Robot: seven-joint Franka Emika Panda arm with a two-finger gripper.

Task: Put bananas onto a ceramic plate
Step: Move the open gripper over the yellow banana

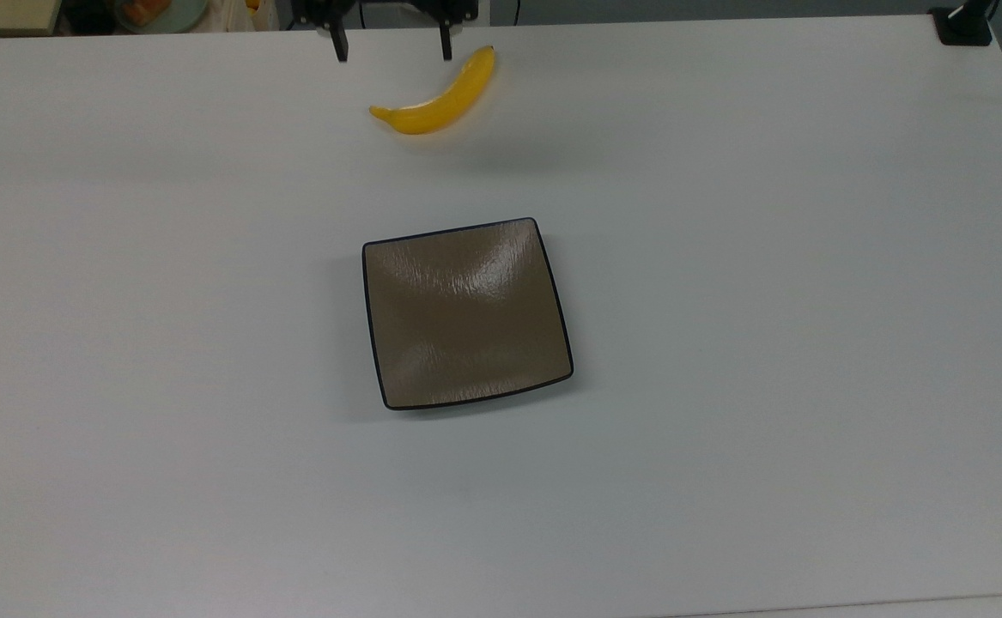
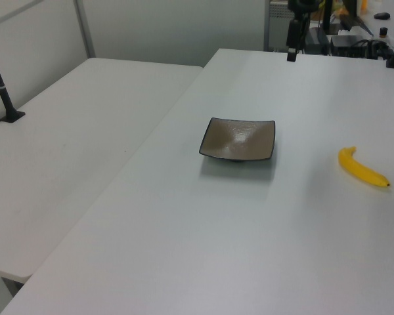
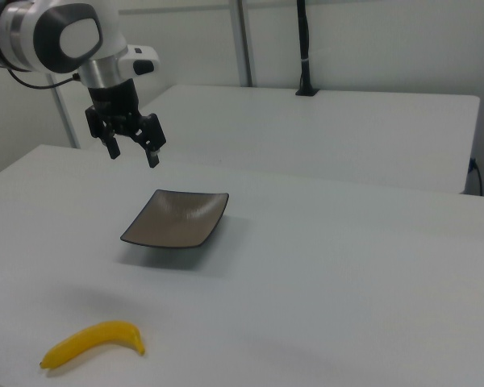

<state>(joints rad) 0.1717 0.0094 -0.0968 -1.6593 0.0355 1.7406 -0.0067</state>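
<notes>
The banana (image 1: pixel 438 97) lies flat on the white tabletop (image 1: pixel 767 300), untouched by the arm. In the top view it sits near the upper edge of the scene, with its curve bowing downward. One tip points toward the top view's upper right, and the blunt end points left.

The plate (image 1: pixel 466 313) rests on the tabletop well apart from the banana, near the middle of the surface. It is square and brown with a dark rim, and it holds nothing. In the right view the banana (image 3: pixel 93 343) is at the near left corner, with the plate (image 3: pixel 176 218) farther back. In the left view the banana (image 2: pixel 362 168) lies to the right of the plate (image 2: pixel 238 139).

The gripper (image 1: pixel 393 47) hangs in the air above the tabletop with its jaws spread wide and nothing between them. In the top view the two dark fingertips (image 1: pixel 342 47) point downward. The right-hand one stands just beside the banana's upper tip, and the banana body lies below and to the right of the gap rather than inside it. In the right view the gripper (image 3: pixel 133 149) hovers clearly above the surface, beyond the far left corner of the plate and well away from the banana. In the left view the gripper (image 2: pixel 293 49) shows at the far end of the tabletop.
</notes>
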